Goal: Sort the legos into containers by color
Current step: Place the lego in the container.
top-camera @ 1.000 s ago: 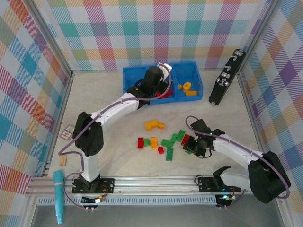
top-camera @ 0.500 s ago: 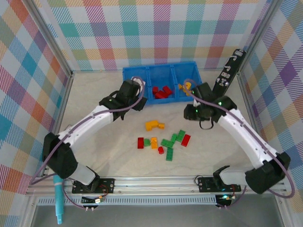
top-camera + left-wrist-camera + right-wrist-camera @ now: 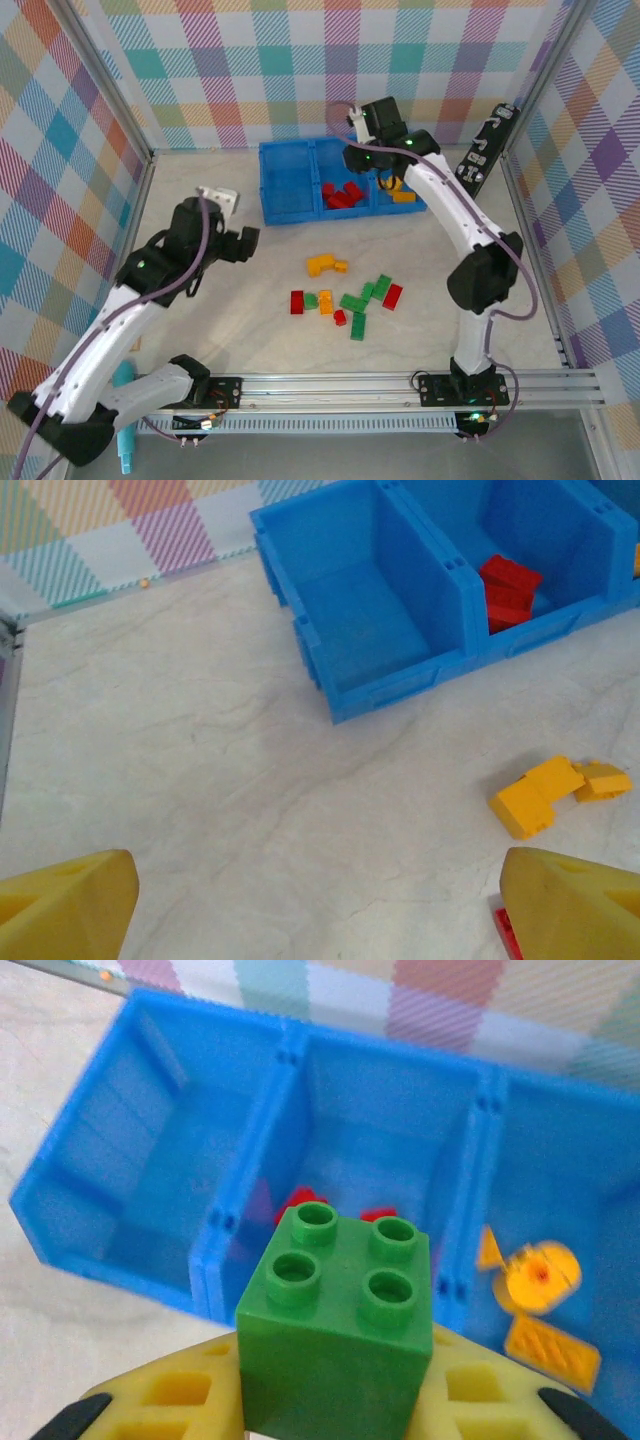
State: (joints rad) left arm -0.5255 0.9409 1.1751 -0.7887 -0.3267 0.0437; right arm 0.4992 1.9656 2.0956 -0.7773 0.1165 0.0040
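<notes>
Tray (image 3: 290, 195): 3 compartments, red legos (image 3: 343, 194) in the middle one, yellow-orange legos (image 3: 400, 190) in the right one. About 10 loose legos (image 3: 352, 302) on table (image 3: 250, 320). Right gripper (image 3: 335, 1400) clamps 1 green brick (image 3: 335, 1330) above tray. Left gripper (image 3: 320, 910) fingers wide apart, nothing between. Versus half a second ago: left gripper backed off tray, right gripper swung over it

Black device with white marks (image 3: 480, 155) leans against the right wall, top end up on the plaid. Teal cylinder (image 3: 125, 452) sits off the near-left corner, across the aluminium rail (image 3: 340, 383) (middle of it hidden). Tabletop (image 3: 250, 330) is pale marble-look, walls (image 3: 250, 70) pastel plaid.
</notes>
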